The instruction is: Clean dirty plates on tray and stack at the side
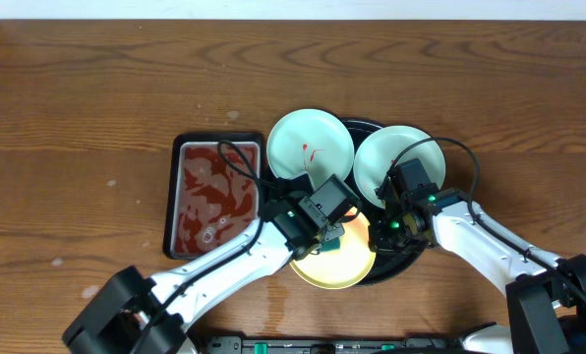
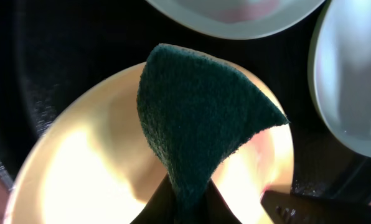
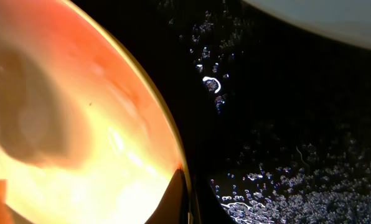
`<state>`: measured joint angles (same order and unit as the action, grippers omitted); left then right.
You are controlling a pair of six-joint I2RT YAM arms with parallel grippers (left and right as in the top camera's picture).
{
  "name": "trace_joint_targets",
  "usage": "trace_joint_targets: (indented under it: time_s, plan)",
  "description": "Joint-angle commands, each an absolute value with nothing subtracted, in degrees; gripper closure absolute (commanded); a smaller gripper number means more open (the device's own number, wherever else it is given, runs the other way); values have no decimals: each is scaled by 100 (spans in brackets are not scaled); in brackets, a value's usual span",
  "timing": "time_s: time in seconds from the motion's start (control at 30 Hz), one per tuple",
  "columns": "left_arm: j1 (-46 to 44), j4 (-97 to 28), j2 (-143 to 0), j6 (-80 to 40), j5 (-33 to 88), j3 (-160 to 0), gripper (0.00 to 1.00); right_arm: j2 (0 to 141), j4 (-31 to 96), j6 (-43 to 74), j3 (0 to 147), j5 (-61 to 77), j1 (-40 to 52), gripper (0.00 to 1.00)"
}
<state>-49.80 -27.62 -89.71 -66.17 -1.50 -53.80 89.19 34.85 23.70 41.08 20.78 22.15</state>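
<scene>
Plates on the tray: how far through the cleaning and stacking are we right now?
Done: nothing stacked; all three plates sit on the black tray, none on the tabletop. In hand: left gripper holds the green scouring pad over the yellow plate, while the right gripper pinches its rim. Left: the mint plate with red smears, the other mint plate, then stacking.

tray [image 3: 266, 124]: glossy black, wet-beaded | pad [image 2: 198, 118]: rough green fibre | yellow plate [image 2: 79, 168]: smooth, shiny | tabletop [image 1: 77, 98]: matt wood-grain
</scene>
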Motion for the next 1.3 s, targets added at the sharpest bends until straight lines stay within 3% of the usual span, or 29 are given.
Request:
trace_joint_targets:
  time_s: [0.0, 0.37, 0.73, 0.83, 0.93, 1.07, 1.27]
  plan:
    - [-5083, -2646, -9238, -6648, 43, -5349, 92, 8969, 3542, 2399, 4047, 1804, 2246, 99]
    - [-5159, -3177, -9564, -6381, -379, -5349, 93, 8969, 3559, 2399, 4047, 1804, 2246, 99]
    - [-4853, -3286, -8589, -5129, -316, -5352, 93, 8969, 3551, 2397, 4047, 1806, 2246, 98]
    - [-4853, -3341, -8167, -4622, -250, -5349, 92, 8969, 3544, 2397, 4047, 1846, 2246, 70]
    - [-4838, -3395, -7760, -4097, -261, -5349, 93, 8969, 3496, 2399, 4047, 1911, 2261, 67]
    - [-4589, -3651, -7439, -3920, -294, -5349, 92, 8969, 3472, 2399, 4047, 2012, 2272, 70]
    - [-3835, -4263, -7384, -3883, -456, -5349, 92, 8969, 3465, 2399, 4045, 2147, 2357, 93]
